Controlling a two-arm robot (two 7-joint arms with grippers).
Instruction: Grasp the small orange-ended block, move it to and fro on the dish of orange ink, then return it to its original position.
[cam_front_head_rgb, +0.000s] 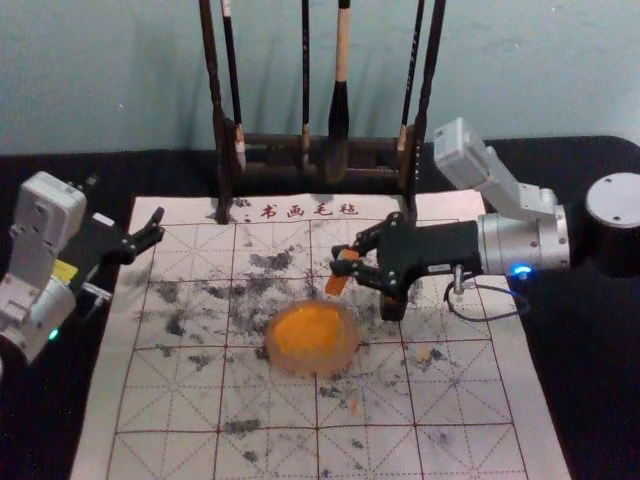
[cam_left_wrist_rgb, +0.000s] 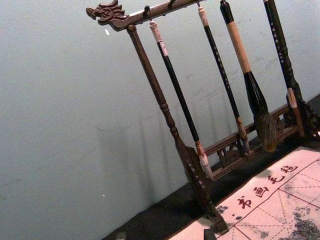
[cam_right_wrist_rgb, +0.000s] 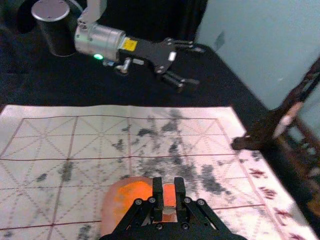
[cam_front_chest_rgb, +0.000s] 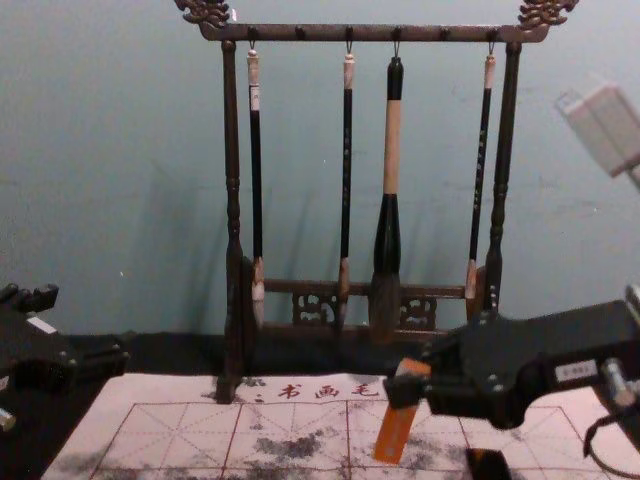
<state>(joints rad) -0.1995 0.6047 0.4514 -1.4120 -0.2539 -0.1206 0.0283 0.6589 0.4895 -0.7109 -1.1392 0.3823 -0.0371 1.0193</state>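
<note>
FYI, your R gripper (cam_front_head_rgb: 343, 260) is over the far-middle part of the mat, reaching in from the right, & it's clenched on the orange block (cam_front_head_rgb: 340, 283), one finger on each side. So that's where your block is: in the grip, tilted, w/ its long end hanging down below the fingertips and leaning a bit to your left. Can't tell how high that end sits over the mat tbh.

Right under the gripper's body you've got a small dark object (cam_front_head_rgb: 393, 305) on the mat. Just beside the fingertips, on your side and a bit left, is the round dish (cam_front_head_rgb: 311, 368) w/ the orange ink (cam_front_head_rgb: 308, 330) in it. The gridded mat (cam_front_head_rgb: 470, 405) spreads out under all of that, w/ dark blotches around the dish plus a couple of small orange marks on your side of the gripper.

Past the gripper, at the mat's far edge, stands the dark wooden rack (cam_front_chest_rgb: 375, 34) w/ 4 brushes hanging, incl. one fat brush (cam_front_chest_rgb: 391, 150) w/ a pale mid-section. Pale blue-green wall (cam_front_chest_rgb: 150, 120) behind it.

Farthest over, well left of the working gripper, your L gripper (cam_front_head_rgb: 152, 228) is parked by the mat's left edge, fingers spread, nothing in btwn.
</note>
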